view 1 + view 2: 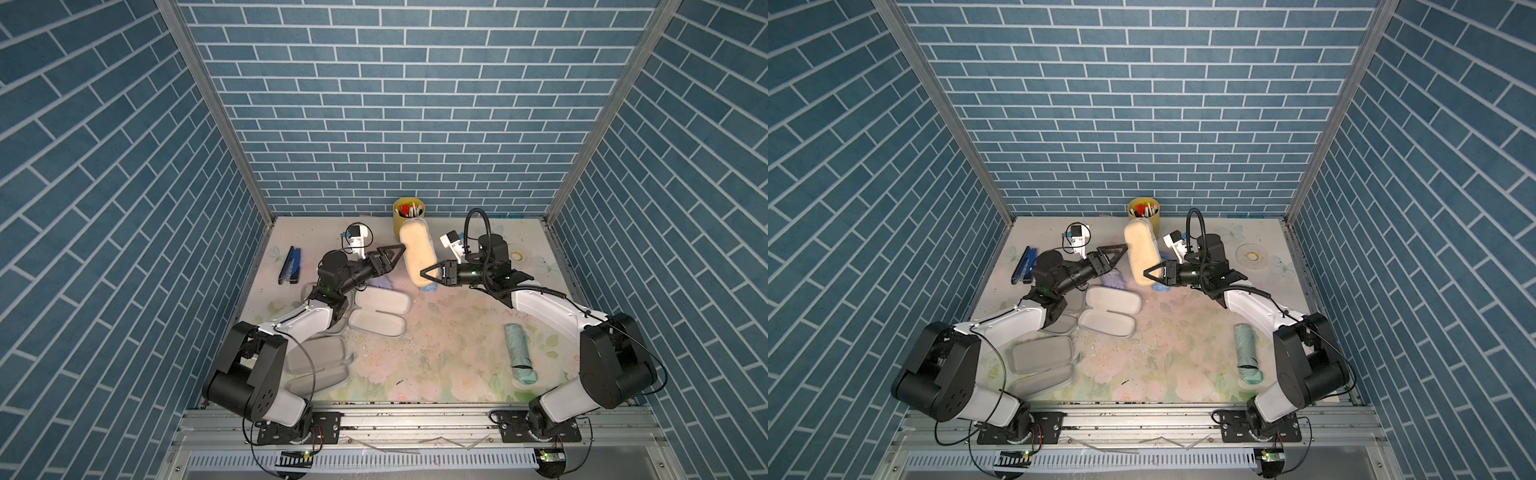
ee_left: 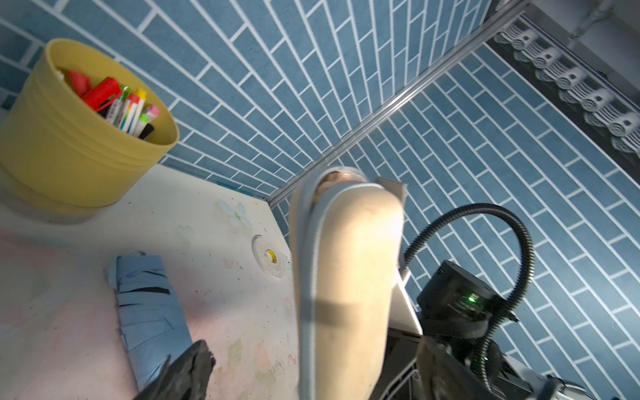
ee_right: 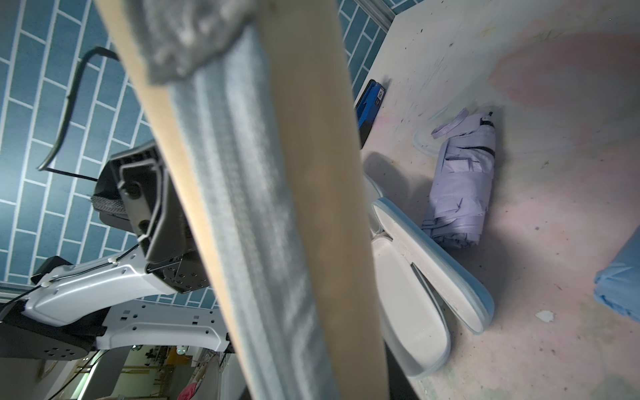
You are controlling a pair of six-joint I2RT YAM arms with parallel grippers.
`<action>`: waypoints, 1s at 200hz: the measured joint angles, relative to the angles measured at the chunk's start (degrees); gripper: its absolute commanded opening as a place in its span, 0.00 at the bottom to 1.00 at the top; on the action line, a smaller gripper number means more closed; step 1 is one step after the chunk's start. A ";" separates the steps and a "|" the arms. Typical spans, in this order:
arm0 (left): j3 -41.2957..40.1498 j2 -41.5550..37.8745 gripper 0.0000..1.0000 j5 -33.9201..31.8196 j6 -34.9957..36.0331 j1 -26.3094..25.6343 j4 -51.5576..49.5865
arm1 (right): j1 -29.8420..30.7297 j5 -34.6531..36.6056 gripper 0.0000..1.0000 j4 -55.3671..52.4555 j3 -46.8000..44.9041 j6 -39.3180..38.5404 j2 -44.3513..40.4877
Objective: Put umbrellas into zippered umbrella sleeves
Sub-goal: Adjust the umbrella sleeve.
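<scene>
The tan sleeve (image 3: 311,207) is filling the right wrist view, with its grey zipper running along the edge. The right gripper (image 1: 428,277) is gripping the sleeve's lower end with its jaws and holding it nearly upright above the desk (image 1: 449,345). The left gripper (image 1: 395,258) is hovering just beside the sleeve, jaws spread wide. At the sleeve's upper end the zipper is gaping, and something brownish is showing inside. The light blue umbrella (image 2: 149,311) is lying on the desk just below the held end. On the stapler (image 3: 372,100) the white label is too blurred to read.
</scene>
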 measured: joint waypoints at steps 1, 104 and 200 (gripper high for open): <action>0.00 -0.07 0.95 0.04 0.11 -0.04 0.11 | 0.02 -0.07 0.11 0.00 0.00 0.04 0.00; 6.19 6.60 0.41 5.51 -2.34 -2.62 3.21 | 4.50 -2.47 0.67 -5.88 3.91 -2.99 1.62; 6.32 7.19 0.44 4.33 -2.64 -3.67 0.22 | 9.77 19.58 0.81 -24.33 6.16 -20.92 -6.86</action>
